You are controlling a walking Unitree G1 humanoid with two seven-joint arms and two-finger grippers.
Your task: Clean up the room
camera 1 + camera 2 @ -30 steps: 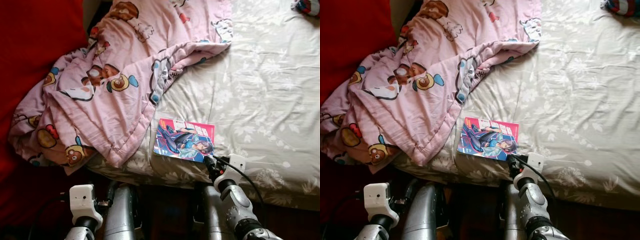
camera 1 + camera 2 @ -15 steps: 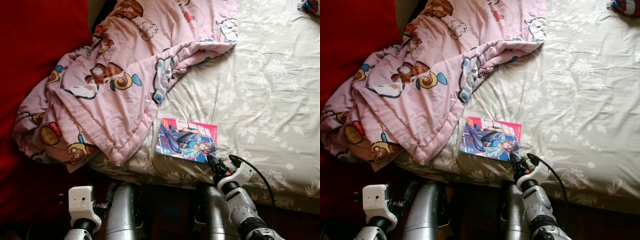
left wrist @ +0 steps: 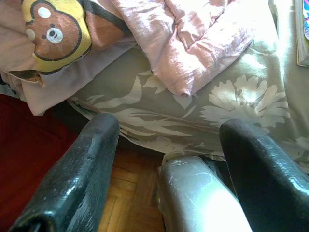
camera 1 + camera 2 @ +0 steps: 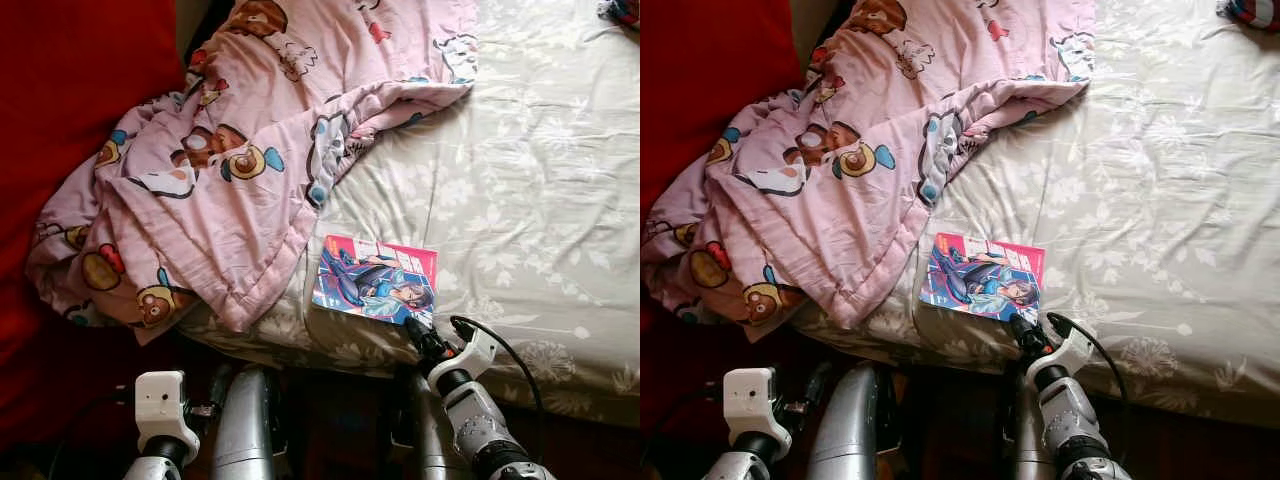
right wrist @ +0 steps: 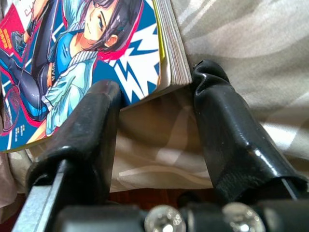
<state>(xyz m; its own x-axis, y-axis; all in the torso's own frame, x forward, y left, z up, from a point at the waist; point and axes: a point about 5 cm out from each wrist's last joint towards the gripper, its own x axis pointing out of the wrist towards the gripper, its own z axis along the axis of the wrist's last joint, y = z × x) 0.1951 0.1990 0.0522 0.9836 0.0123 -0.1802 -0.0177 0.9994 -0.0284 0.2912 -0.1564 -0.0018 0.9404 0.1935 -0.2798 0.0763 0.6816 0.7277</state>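
Right wrist view: comic book (image 5: 91, 58) lettering unreadable.

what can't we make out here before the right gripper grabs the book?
- Book: underside hidden against the bed sheet; cover text too small in the eye views.
- Bright item at the far corner: cut off by the frame edge, can't identify.
- Anything under the pink blanket: covered.
- Right gripper: open at the book's corner; actual contact unclear.
- Left gripper: open, low beside the bed.
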